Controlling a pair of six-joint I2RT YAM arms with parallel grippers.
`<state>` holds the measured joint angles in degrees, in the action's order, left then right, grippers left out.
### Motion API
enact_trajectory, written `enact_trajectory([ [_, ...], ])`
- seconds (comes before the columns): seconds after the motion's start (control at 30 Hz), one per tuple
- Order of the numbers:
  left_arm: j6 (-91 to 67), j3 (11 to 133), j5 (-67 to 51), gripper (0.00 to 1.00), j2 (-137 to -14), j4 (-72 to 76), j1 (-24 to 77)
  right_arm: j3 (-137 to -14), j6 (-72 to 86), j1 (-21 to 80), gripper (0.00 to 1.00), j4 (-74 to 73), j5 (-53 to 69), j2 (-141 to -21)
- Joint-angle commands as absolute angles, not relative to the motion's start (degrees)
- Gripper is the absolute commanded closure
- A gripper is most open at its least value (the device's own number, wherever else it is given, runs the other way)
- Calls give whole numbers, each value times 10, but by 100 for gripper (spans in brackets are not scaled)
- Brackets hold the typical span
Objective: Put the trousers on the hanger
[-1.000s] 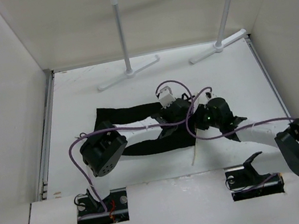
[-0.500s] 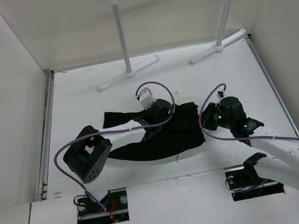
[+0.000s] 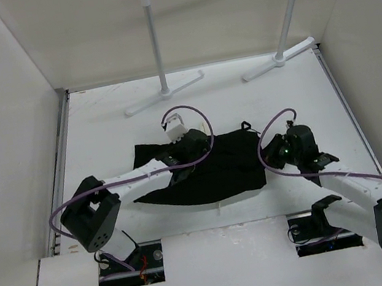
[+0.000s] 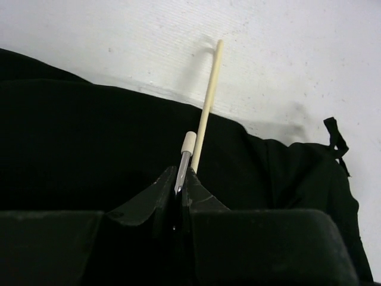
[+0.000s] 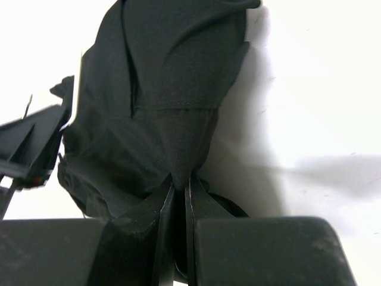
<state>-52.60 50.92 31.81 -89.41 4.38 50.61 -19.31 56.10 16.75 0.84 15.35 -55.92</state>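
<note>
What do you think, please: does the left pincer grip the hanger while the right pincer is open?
Not quite: the right wrist view shows the right pincer shut on the trousers; the left pincer does grip the hanger.

**What there is, counted**

There is one table [image 3: 98, 122]. It carries one pair of trousers [image 3: 218, 171], one hanger [image 4: 206, 107] and one rail stand [image 3: 155, 38]. The stand has two posts, two feet and one top bar.

The arms are two: the left arm [image 3: 137, 174] and the right arm [image 3: 350, 185]. The grippers are also two, the left gripper [image 4: 178, 179] and the right gripper [image 5: 178, 179], each with two fingers [image 4: 143, 202]. The purple cables [image 3: 192, 109] are two, one for each arm.
</note>
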Motion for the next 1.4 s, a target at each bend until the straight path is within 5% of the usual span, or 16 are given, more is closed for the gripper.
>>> enact_trajectory([
  [0.0, -511, 505, 345, 100, -849, -26, 501, -213, 553, 147, 91, 54, 151, -568],
  [0.93, -556, 562, 323, 100, -738, -214, 551, -228, 542, 135, 88, 121, 137, -702],
  [1.03, -549, 587, 332, 100, -736, -224, 551, -229, 541, 145, 78, 102, 134, -678],
  [1.2, -527, 637, 346, 100, -737, -236, 563, -259, 507, 149, 42, 20, 128, -596],
  [1.37, -496, 672, 383, 100, -741, -241, 583, -307, 469, 149, 35, -68, 122, -526],
])
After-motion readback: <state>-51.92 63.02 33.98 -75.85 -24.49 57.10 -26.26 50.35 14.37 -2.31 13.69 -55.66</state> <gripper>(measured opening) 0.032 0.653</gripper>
